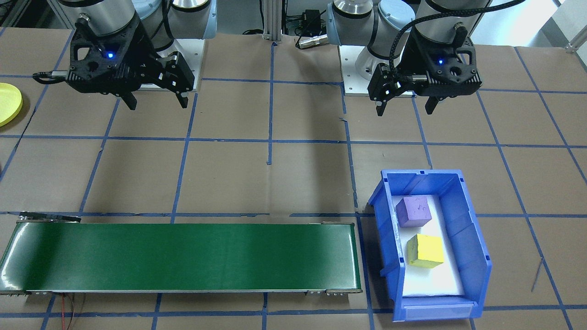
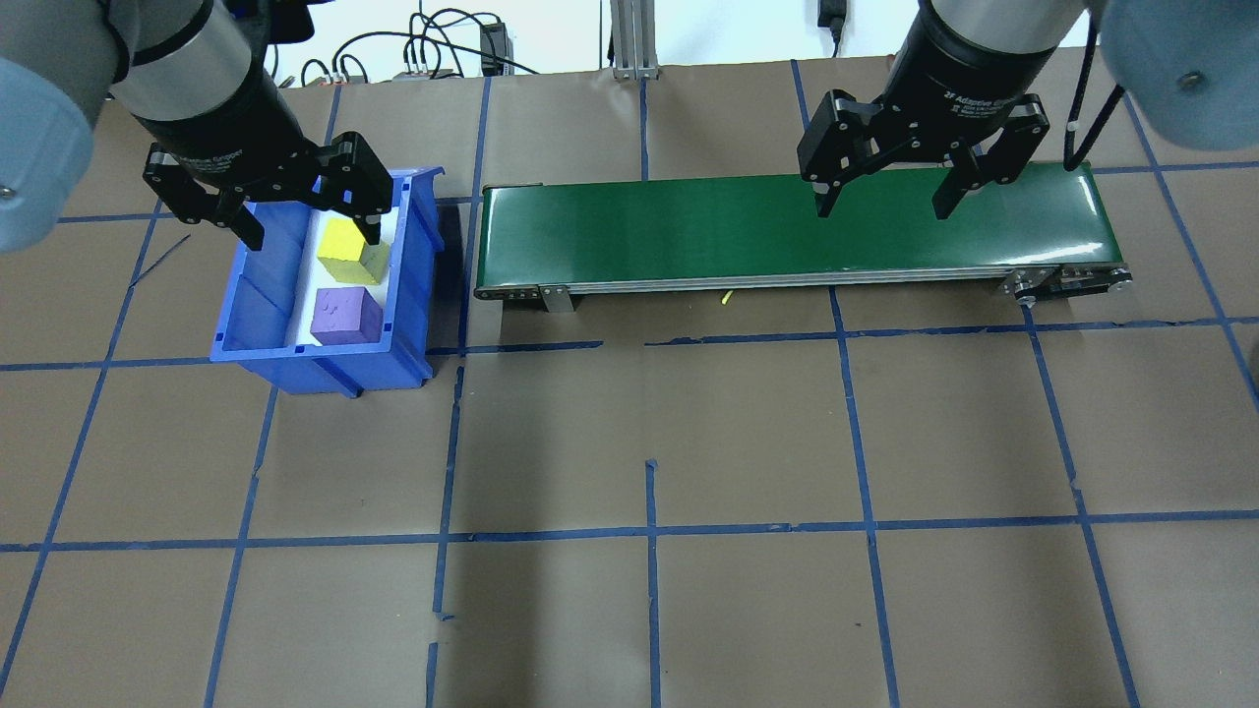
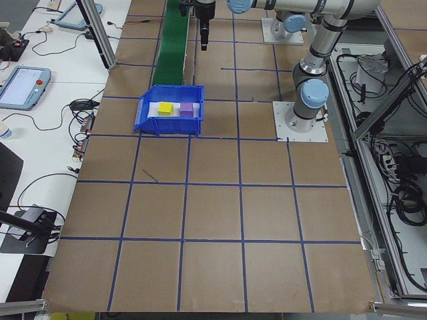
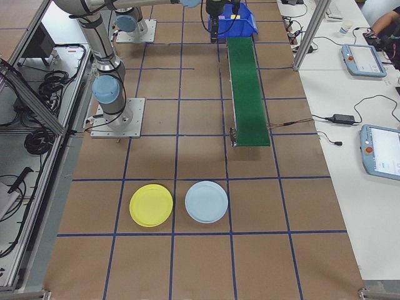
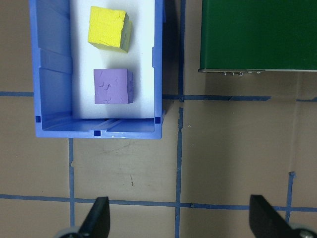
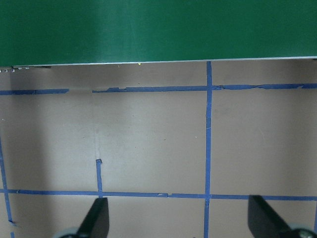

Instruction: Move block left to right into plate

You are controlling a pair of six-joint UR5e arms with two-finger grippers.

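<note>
A yellow block (image 1: 425, 250) and a purple block (image 1: 414, 211) lie in the blue bin (image 1: 467, 229) on my left side; the left wrist view shows the yellow block (image 5: 108, 28) beyond the purple block (image 5: 113, 86). My left gripper (image 1: 406, 109) hangs open and empty high above the table, on the robot's side of the bin. The yellow plate (image 4: 150, 205) lies far off on my right, and its edge shows in the front view (image 1: 8, 103). Over that side my right gripper (image 2: 885, 205) is open and empty, near the green conveyor belt (image 2: 787, 221).
The conveyor belt (image 1: 183, 256) runs across the table between the bin and the right side. A pale blue plate (image 4: 207, 201) lies beside the yellow one. Blue tape lines grid the brown table top.
</note>
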